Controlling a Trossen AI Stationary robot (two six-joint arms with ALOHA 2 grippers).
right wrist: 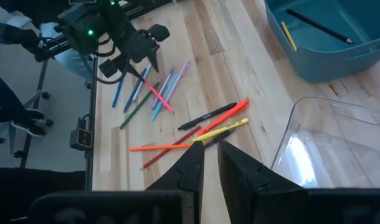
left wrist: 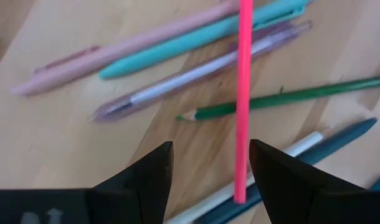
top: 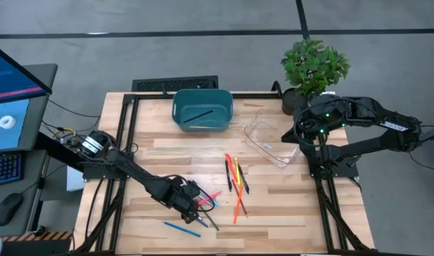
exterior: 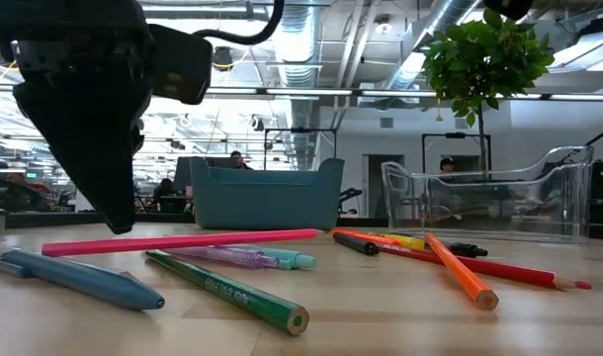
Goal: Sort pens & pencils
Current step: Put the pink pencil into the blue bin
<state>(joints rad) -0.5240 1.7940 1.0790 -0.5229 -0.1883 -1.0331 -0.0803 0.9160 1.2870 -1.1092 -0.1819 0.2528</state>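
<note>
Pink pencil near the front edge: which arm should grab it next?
Left, likely. The left pincer is open, straddling the pink pencil; the right pincer sits back by the tray.

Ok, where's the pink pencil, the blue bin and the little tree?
pink pencil (left wrist: 243,93), left wrist view, middle of its shaft
blue bin (top: 202,121), high view, near wall's rim
little tree (exterior: 487,59), low view, its leaves

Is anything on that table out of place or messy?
Mostly the loose pens and pencils, strewn at crossing angles across the table. Only two lie in the teal bin. The left gripper hangs open over a pink pencil.
</note>
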